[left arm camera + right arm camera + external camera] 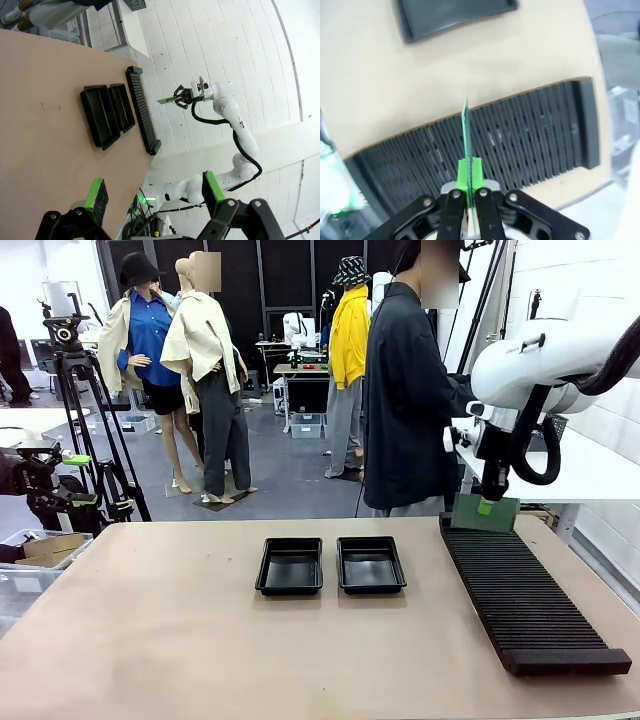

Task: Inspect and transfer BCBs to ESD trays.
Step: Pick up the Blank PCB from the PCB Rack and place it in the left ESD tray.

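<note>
The BCB (484, 514) is held upright above the far end of the rack (525, 600). It is pinched at its top edge by the right gripper (486, 506), whose fingers are clamped on it. The trays (289, 591) lie at about 8 o'clock from it, both bare. The left gripper (154, 192) is spread wide and nothing is held. With so narrow a pinch, the board may be tilted or dropped in transit, or caught on a tray rim.

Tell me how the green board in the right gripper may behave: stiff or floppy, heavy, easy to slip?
Probably stiff: the green board stands straight above the slotted rack, though the right gripper pinches only one edge. Likely light, being so thin edge-on. It may pivot if bumped, since the grip is narrow.
</note>
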`<state>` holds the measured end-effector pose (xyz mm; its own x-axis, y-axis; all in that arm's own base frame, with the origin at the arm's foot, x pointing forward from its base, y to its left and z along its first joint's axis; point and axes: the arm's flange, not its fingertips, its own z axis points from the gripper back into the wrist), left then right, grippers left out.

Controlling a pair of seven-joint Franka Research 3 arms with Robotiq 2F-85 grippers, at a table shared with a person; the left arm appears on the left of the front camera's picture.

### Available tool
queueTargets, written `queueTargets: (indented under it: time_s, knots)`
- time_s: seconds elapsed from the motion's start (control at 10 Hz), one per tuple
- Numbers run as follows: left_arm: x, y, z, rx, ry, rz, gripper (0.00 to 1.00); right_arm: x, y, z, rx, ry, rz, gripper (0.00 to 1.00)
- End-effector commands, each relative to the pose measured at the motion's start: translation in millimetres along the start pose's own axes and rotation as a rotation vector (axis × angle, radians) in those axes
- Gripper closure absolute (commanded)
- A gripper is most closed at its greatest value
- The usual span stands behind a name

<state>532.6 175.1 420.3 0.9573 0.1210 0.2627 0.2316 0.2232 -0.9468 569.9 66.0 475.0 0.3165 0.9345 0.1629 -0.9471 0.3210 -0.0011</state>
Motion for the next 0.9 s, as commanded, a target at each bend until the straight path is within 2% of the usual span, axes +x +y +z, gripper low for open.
queueTargets:
  time_s: [0.0, 0.1, 0.3, 0.4, 0.5, 0.8]
  knots:
    - [0.8, -2.8, 0.4, -0.001, -0.003, 0.011, 0.00, 13.6, 18.5, -0.5, -0.130, -0.060, -0.267, 1.00]
    - [0.8, -2.8, 0.4, -0.001, -0.003, 0.011, 0.00, 20.2, 22.8, 1.6, -0.146, -0.085, -0.390, 1.00]
    - [0.8, -2.8, 0.4, -0.001, -0.003, 0.011, 0.00, 36.4, 41.0, 8.9, -0.062, -0.055, -0.574, 1.00]
    - [0.8, -2.8, 0.4, -0.001, -0.003, 0.011, 0.00, 45.9, 45.6, 16.3, -0.038, -0.069, -0.695, 1.00]
    - [0.8, -2.8, 0.4, -0.001, -0.003, 0.011, 0.00, 50.3, 48.1, 22.6, 0.106, -0.078, -0.827, 1.00]
    - [0.8, -2.8, 0.4, -0.001, -0.003, 0.011, 0.00, 55.8, 45.9, 26.2, 0.231, -0.237, -1.037, 1.00]
